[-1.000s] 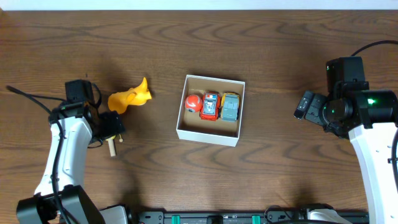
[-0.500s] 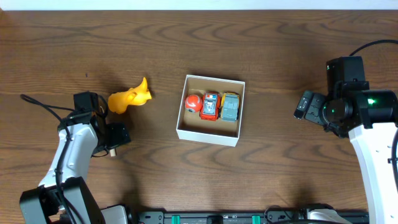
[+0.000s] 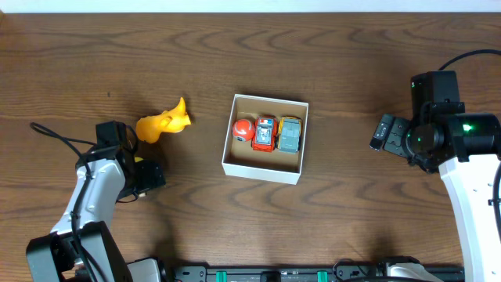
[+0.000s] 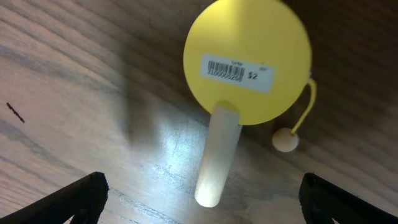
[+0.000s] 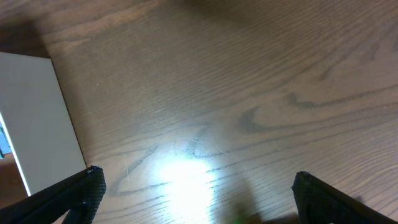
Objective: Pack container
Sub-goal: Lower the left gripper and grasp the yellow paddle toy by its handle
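Note:
The container (image 3: 264, 166), a white square box with a brown inside, sits mid-table and holds a red round toy (image 3: 243, 129), a red car (image 3: 265, 133) and a grey car (image 3: 290, 134). An orange toy (image 3: 163, 123) lies to its left. My left gripper (image 3: 149, 175) is open above a yellow paddle toy; in the left wrist view the gripper (image 4: 202, 200) straddles the wooden handle (image 4: 217, 152) below the yellow disc (image 4: 247, 59). My right gripper (image 3: 385, 132) is open and empty over bare table right of the container, also seen in the right wrist view (image 5: 199, 193).
A small wooden ball (image 4: 285, 140) hangs on a yellow string beside the paddle's disc. The container's white wall (image 5: 31, 118) shows at the left of the right wrist view. Black equipment lines the table's front edge (image 3: 274, 274).
My left arm has swung toward the front and right, bringing its gripper over the paddle toy, which the gripper now hides from overhead. The right arm has not moved.

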Available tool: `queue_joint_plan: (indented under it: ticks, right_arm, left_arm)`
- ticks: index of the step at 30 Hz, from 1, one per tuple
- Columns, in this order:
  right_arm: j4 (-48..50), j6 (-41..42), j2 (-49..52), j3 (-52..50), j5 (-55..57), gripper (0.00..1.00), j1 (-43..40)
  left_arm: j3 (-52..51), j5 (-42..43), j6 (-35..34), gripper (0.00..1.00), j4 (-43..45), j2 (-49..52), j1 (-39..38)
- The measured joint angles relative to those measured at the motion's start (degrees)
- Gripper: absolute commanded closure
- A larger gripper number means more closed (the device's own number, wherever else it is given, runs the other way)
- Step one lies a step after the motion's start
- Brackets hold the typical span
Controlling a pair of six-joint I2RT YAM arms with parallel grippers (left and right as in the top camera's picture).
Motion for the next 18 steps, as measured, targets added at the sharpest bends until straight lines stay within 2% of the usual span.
queue_joint_plan:
  ticks: [15, 18]
  right_arm:
    - [0.0, -0.2, 0.0, 0.0, 0.0, 0.01, 0.0]
    - [0.0, -0.2, 0.0, 0.0, 0.0, 0.01, 0.0]
  left_arm:
    - [-0.1, -0.7, 0.0, 0.02, 1.8, 4.4, 0.0]
    - [0.3, -0.4, 0.0, 0.07, 1.9, 5.0, 0.0]
